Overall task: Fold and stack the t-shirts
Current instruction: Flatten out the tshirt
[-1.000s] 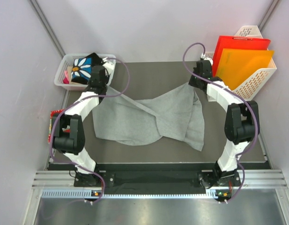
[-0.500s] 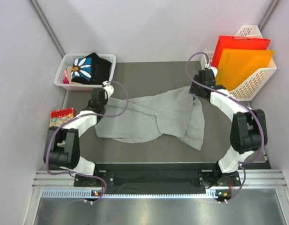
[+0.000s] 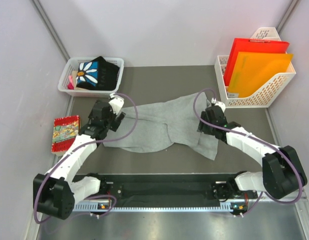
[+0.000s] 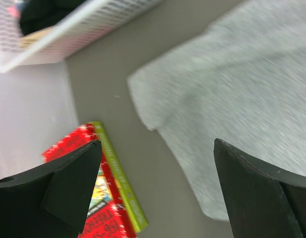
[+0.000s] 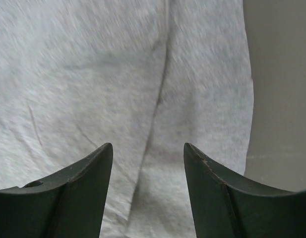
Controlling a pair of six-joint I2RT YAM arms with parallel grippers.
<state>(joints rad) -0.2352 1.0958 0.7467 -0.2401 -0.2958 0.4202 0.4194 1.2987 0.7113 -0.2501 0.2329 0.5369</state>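
The light grey t-shirt (image 3: pixel 162 122) lies loosely folded and wrinkled across the middle of the table. My left gripper (image 3: pixel 114 121) hovers over its left edge, open wide and empty; in the left wrist view the gripper (image 4: pixel 156 145) has bare table between its fingers, with the grey cloth (image 4: pixel 232 89) to the right. My right gripper (image 3: pixel 203 126) is open above the shirt's right part, and the right wrist view shows the gripper (image 5: pixel 148 147) holding nothing over the grey cloth (image 5: pixel 93 74). The black t-shirt with the white daisy (image 3: pixel 94 71) sits in a white basket (image 3: pixel 65 82) at the far left.
A red patterned flat packet (image 3: pixel 65 131) lies at the table's left edge, also in the left wrist view as the packet (image 4: pixel 100 198). A white file rack (image 3: pixel 274 87) with red and orange folders stands at the far right. Grey walls close in both sides.
Both grippers carried the grey shirt's far edge toward the near side, then opened and let go. The shirt now lies doubled over and both arms have drawn back.
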